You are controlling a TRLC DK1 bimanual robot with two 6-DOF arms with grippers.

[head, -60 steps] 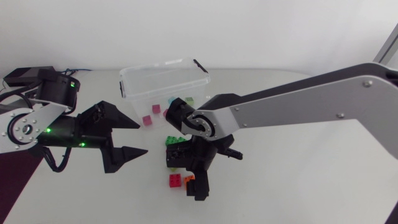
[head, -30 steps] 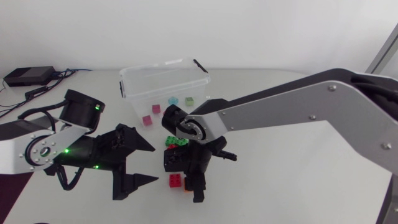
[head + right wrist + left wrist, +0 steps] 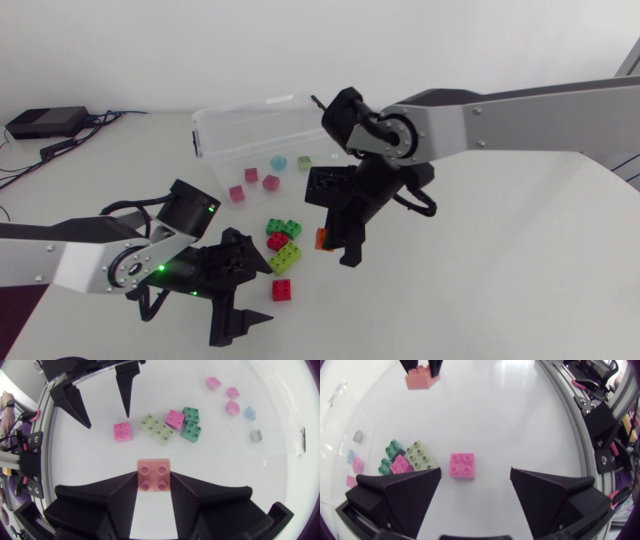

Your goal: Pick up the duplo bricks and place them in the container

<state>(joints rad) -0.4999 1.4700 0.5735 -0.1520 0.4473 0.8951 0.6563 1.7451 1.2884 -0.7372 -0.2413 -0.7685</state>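
Left gripper is at the near side of the white table, its two black fingers wide apart and holding nothing. Just ahead of it, facing the gap between the fingertips, lies a small red square duplo brick. Behind this is a long lime-green brick, touching a cluster of two dark green bricks and a second small red brick. Further on, the right gripper is clamped from two sides on an orange square brick. Farthest stands the clear plastic container, with three pink bricks, one blue and one pale green inside.
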